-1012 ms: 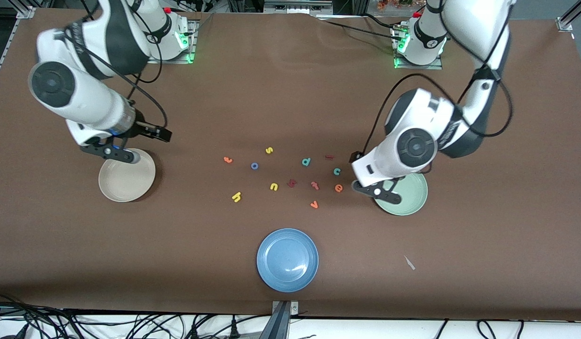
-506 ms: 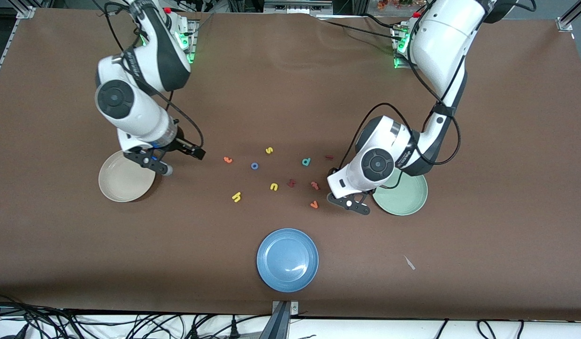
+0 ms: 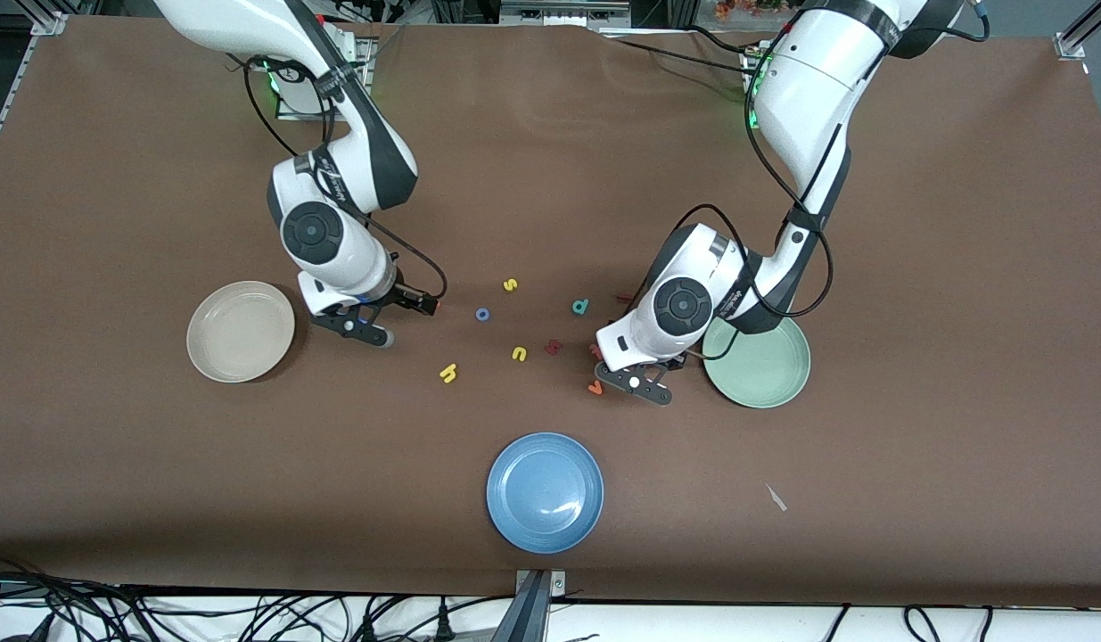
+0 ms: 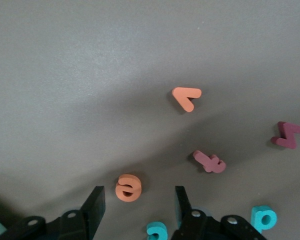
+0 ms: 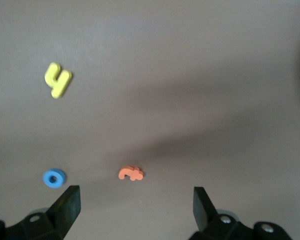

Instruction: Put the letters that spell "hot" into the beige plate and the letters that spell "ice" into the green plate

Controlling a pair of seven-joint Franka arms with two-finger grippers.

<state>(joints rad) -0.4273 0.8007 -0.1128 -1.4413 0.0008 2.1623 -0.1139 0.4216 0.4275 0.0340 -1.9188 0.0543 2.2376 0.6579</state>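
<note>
The left gripper (image 4: 136,202) hangs over the orange "e" (image 4: 128,187) beside the green plate (image 3: 768,382), fingers spread. The right gripper (image 5: 135,202), fingers wide apart, hovers near the orange "t" (image 5: 130,173); the beige plate (image 3: 229,349) holds nothing.

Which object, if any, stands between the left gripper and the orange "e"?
Nothing visible does. The left gripper hangs right over the orange "e", which lies bare on the table between its fingers; the teal "c" lies beside it.

Foam letters on the table: yellow "h" (image 3: 448,373), "s" (image 3: 510,285), teal "d" (image 3: 581,307), orange "e" (image 4: 128,187).
</note>
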